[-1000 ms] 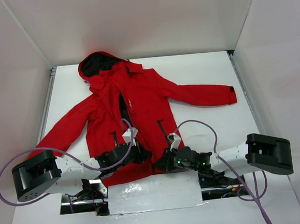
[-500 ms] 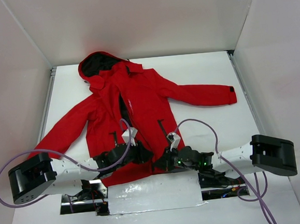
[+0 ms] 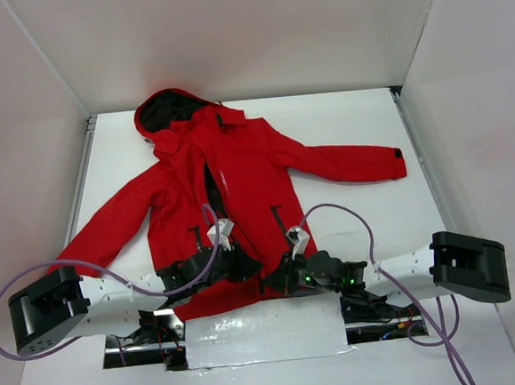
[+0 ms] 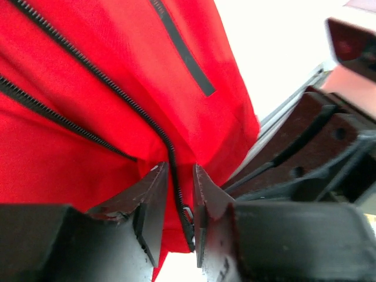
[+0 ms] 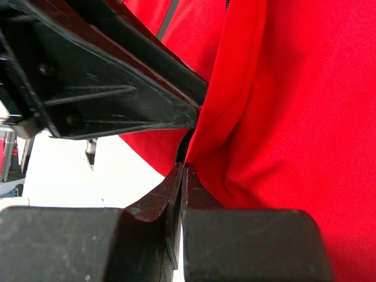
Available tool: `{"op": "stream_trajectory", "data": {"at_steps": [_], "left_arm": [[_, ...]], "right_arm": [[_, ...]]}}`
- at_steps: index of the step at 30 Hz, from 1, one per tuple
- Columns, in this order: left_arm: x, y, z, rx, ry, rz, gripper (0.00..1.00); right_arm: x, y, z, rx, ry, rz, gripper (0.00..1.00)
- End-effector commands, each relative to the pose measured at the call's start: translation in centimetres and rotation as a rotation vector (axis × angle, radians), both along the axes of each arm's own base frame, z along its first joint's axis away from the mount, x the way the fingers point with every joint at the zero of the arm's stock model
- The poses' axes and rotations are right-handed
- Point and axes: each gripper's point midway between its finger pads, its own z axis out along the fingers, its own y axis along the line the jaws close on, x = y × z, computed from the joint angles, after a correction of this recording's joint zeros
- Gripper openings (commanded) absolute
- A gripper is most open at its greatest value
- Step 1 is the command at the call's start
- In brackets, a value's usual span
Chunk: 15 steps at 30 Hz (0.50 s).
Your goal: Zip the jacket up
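The red hooded jacket point(image 3: 247, 171) lies flat on the white table, hood at the far end, front partly open. My left gripper point(image 3: 237, 267) is at the bottom hem. In the left wrist view its jaws point(image 4: 178, 170) stand narrowly open astride the black front zipper point(image 4: 117, 94), with the slider and pull point(image 4: 188, 217) between the fingers. My right gripper point(image 3: 278, 283) is just right of it at the hem. In the right wrist view it point(image 5: 182, 167) is shut on the jacket's bottom edge point(image 5: 200, 141) beside the zipper teeth.
A silvery sheet point(image 3: 264, 335) covers the near table edge between the arm bases. Purple cables point(image 3: 330, 212) loop over the jacket's lower part. White walls enclose the table on three sides. The left gripper's black body point(image 5: 106, 76) sits close against my right gripper.
The left arm's rear link has swung left and lower. Both grippers stay at the hem, the left shifted slightly.
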Motion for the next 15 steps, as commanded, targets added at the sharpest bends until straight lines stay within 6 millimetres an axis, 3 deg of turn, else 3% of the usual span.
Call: {"op": "stream_trajectory", "data": {"at_steps": [1,10,15], "left_arm": [[-0.3,-0.3,-0.5,0.006,0.04,0.008,0.36],[-0.5,-0.6,-2.0,0.09,0.086,0.009,0.35],[-0.7,-0.6,-2.1,0.102,0.089,0.01,0.42]], "right_arm": [[0.8,1.0,2.4,0.071,-0.052,-0.021,0.0],[1.0,1.0,1.7,0.049,-0.036,-0.034,0.0],[1.0,1.2,1.7,0.046,-0.035,-0.035,0.0]]}}
